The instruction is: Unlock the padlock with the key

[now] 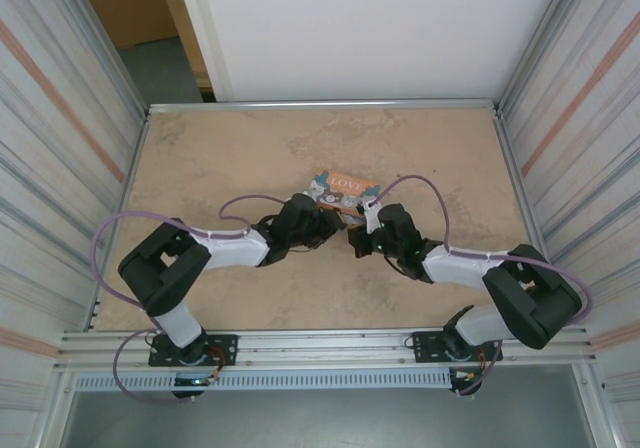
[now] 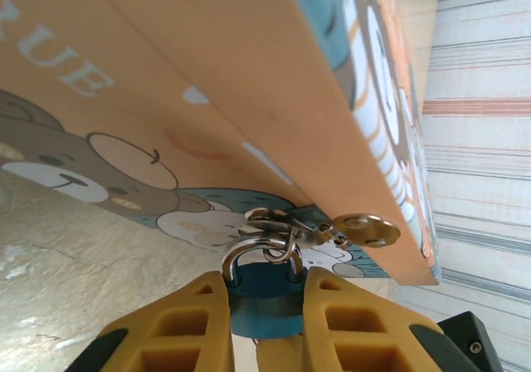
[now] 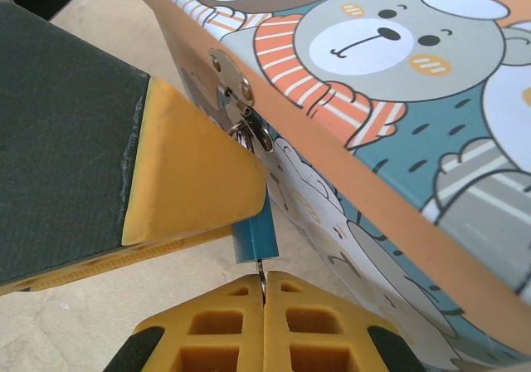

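So both arms meet at the box (image 1: pixel 345 185) in the middle of the table (image 1: pixel 220 158). The left gripper (image 2: pixel 265 282) is clamped on the padlock (image 2: pixel 264 310), 1 yellow finger on each side of the blue body, so it's gripping that. The padlock hangs off the hasp (image 2: pixel 365 229) on the side of the box, and its shackle (image 2: pixel 249 252) looks threaded through the little ring there and closed.

From the right wrist view, the right gripper (image 3: pixel 264 287) has its 2 fingers pressed together with the key (image 3: pixel 261 271) pinched between them, only a thin sliver of metal sticking out. That sliver runs straight up to the bottom edge of the padlock and touches it. Can't tell how far in it goes, it's too small. A left finger sits right next to the hasp in that view, covering most of the padlock. Box lid looks shut, bears all over it
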You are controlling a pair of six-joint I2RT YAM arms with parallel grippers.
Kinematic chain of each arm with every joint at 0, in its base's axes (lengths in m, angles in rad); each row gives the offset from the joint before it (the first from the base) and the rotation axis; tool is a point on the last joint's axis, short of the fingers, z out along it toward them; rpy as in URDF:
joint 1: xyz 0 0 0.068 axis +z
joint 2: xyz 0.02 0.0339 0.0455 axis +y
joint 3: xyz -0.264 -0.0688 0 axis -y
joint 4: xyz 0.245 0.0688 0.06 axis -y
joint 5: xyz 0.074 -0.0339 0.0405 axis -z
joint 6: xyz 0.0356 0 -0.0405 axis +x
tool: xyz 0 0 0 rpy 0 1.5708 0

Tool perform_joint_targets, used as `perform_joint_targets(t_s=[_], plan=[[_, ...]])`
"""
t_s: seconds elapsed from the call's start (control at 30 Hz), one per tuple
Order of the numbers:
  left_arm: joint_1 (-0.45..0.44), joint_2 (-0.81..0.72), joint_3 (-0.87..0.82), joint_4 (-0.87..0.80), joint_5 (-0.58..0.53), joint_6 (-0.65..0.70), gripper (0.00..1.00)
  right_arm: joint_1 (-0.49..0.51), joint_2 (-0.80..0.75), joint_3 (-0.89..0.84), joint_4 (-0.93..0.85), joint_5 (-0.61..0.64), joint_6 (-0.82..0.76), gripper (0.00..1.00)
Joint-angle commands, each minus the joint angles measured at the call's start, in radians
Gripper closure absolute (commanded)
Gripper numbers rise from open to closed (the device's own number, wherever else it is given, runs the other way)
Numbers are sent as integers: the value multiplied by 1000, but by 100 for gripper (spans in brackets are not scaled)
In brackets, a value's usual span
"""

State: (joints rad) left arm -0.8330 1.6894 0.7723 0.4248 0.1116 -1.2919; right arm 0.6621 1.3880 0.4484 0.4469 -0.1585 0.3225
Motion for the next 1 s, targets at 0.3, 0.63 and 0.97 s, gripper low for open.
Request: perform_joint_targets(t_s=[0.3, 0.63, 0.97], plan=[[-66, 94, -41, 83, 126, -44, 89, 16, 103, -41, 196, -43, 81, 100], [-34, -4, -88, 65, 108, 5, 66, 3, 82, -39, 68, -21, 126, 100], [9, -211, -202, 48, 54, 64, 44, -16, 71, 5, -51, -85, 204, 100]])
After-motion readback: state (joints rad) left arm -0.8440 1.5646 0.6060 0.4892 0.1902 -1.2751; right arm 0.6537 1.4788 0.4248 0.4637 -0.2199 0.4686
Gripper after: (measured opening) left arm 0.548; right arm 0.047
